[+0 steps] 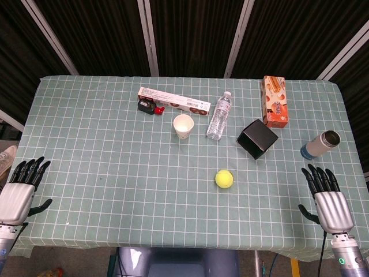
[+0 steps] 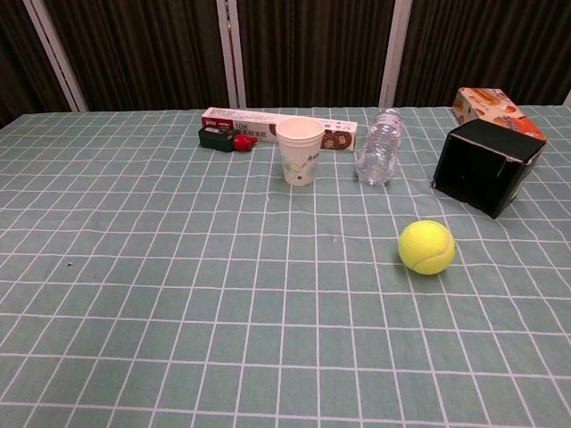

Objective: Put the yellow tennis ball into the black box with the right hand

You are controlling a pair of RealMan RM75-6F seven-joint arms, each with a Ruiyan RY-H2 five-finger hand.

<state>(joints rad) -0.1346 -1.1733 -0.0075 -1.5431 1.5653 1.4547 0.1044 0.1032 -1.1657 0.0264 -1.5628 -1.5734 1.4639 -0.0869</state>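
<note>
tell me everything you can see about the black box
The black box is a small, matte, dark cube that looks like card or plastic, with thin pale edges. It sits tilted on the green checked tablecloth, right of the lying water bottle, just in front of the orange carton, beyond the tennis ball. Neither hand touches it.

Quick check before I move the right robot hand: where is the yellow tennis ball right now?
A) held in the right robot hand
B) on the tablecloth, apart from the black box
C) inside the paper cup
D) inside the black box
B: the yellow tennis ball lies on the bare tablecloth, nearer the robot than the black box and not touching it; the right robot hand holds nothing.
</note>
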